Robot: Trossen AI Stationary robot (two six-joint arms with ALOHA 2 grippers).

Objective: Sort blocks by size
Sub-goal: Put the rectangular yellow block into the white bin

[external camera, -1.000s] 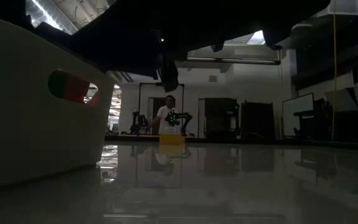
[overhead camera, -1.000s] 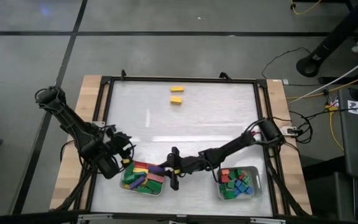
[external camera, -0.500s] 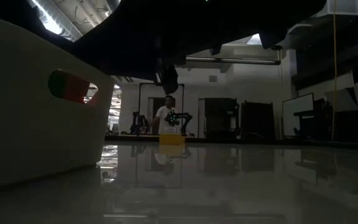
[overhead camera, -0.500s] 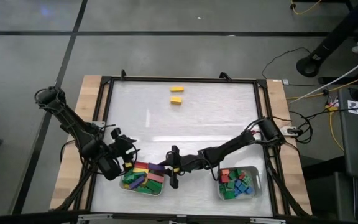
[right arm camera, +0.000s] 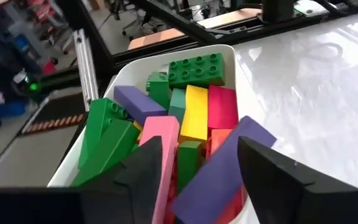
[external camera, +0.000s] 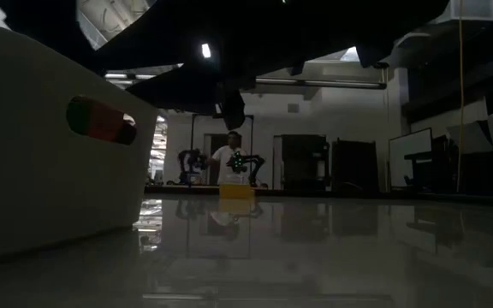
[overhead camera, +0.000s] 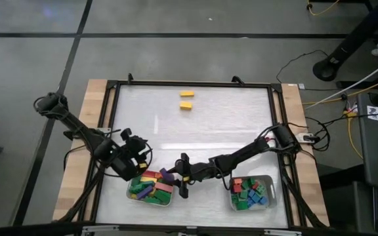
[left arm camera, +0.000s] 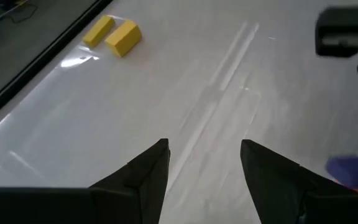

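Sorting by size, step of dropping a long block into the long-block tray: the right gripper (overhead camera: 170, 174) hangs at the near edge of the left tray (right arm camera: 185, 59), its fingers (right arm camera: 272, 171) parted around a long purple block (right arm camera: 219, 174), which looks just let go and lies tilted on top of the pile rather than clenched. That block's long axis runs diagonally across the tray, its far end pointing out over the tray's side rim, one end raised on the pink block (right arm camera: 165, 149) and the yellow block (right arm camera: 196, 115) beneath. To finish the step well, the fingers should stay wide and lift straight up and clear before swinging away, so that neither tip drags the purple block over the rim. The left gripper (left arm camera: 205, 158) hovers over the bare desk (overhead camera: 228, 118) beside the same tray, fingers spread and empty, facing two yellow blocks (overhead camera: 186, 99) that lie well apart from it near the far edge, side by side, each with its long axis across the desk. The right tray (overhead camera: 269, 196) holds the short blocks
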